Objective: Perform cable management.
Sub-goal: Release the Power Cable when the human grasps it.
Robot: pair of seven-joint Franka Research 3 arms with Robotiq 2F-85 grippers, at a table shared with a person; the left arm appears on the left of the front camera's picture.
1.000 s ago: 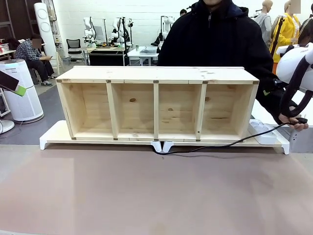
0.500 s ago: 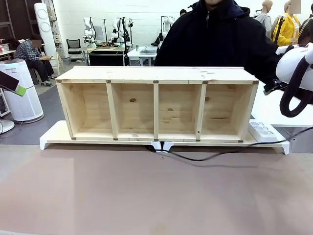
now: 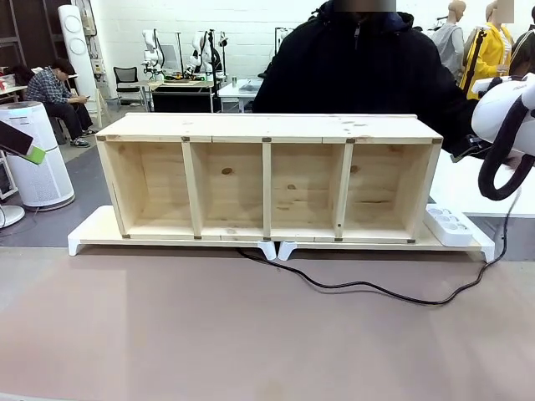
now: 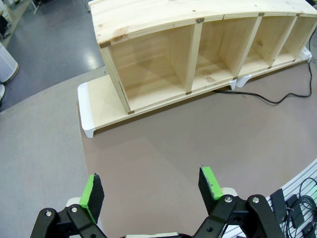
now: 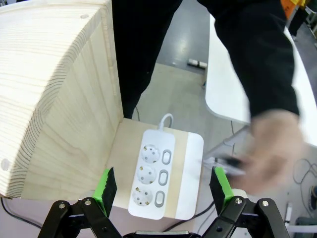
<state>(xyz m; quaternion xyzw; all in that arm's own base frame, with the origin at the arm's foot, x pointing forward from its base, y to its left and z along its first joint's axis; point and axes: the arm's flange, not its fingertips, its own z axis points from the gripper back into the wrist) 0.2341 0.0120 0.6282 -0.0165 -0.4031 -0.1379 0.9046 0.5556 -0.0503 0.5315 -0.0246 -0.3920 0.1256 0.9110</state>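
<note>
The thin black cable [image 3: 376,290] comes out from under the wooden shelf [image 3: 267,175], loops slack over the brown table and climbs at the right edge; in the left wrist view the cable [image 4: 270,100] lies beside the shelf's base. Its plug is not clear: a person's blurred hand [image 5: 271,148] holds something dark beside the white power strip [image 5: 154,174]. My right gripper [image 5: 163,186] hovers open above the strip, nothing between its green pads. High over the bare table, in front of the shelf [image 4: 198,49], my left gripper [image 4: 151,186] is open and holds nothing.
The shelf stands on a white base board [image 3: 92,230] with the power strip [image 3: 450,224] at its right end. A person in a black jacket [image 3: 359,67] stands behind the shelf. The right arm's thick black hose [image 3: 500,159] hangs at the right edge.
The cable was taut and raised toward the person's hand at the right; it now sags in a wide loop on the table. The hand is still partly in the front view.
</note>
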